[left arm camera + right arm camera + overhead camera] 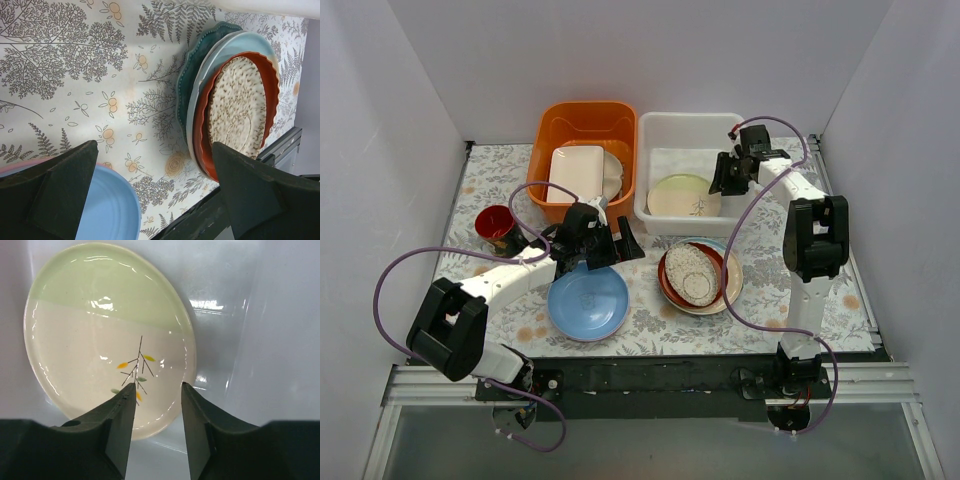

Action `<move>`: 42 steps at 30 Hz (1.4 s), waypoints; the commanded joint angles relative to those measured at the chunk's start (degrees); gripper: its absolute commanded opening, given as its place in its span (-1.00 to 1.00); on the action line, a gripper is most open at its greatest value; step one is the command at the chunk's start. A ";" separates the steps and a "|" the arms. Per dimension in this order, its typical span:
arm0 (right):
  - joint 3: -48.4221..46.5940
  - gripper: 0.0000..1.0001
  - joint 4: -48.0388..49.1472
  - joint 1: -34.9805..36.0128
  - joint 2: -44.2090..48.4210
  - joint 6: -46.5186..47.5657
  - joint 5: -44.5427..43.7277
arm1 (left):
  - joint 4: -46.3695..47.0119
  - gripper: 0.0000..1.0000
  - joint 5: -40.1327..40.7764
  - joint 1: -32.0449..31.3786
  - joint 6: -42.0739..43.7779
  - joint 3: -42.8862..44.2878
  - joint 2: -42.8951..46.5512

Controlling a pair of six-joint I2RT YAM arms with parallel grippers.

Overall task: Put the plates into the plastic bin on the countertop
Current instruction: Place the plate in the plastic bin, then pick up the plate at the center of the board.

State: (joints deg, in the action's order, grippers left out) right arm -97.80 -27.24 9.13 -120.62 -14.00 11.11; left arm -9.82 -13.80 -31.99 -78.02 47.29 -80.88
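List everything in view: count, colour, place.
plastic bin: 1, translucent white, back right
leaf plate: 1, cream and green, in bin
orange tub: 1, orange, left of bin
rectangular dish: 1, cream, in tub
cup: 1, red, far left
blue plate: 1, light blue, front centre
plate stack: 4 visible, speckled over red-brown, pale blue, teal, front right
cloth: 1, pale floral, covering countertop
left gripper: 1, black, open, by blue plate
right gripper: 1, black, open, over leaf plate
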 commanded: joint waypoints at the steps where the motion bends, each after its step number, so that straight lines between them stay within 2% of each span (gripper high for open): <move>1: 0.07 0.00 0.61 -0.16 1.70 1.26 -1.62 | 1.03 0.96 -0.44 0.26 -0.12 -0.71 2.22; 16: 1.12 0.31 4.57 1.42 8.38 1.87 0.92 | 1.56 0.96 -1.23 0.26 -0.47 -0.71 2.31; 26: 2.52 0.71 6.94 3.88 11.98 2.57 2.34 | 1.39 0.96 -1.58 0.26 -0.29 -0.53 2.57; 42: 6.82 0.82 6.33 5.99 18.39 3.89 3.21 | 0.86 0.96 -2.63 0.26 -0.29 0.96 1.43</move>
State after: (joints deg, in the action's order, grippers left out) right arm -92.68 -22.13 14.44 -106.41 -11.68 13.41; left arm -8.97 -15.51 -31.99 -78.43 47.20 -80.88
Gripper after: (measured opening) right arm 0.902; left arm 0.982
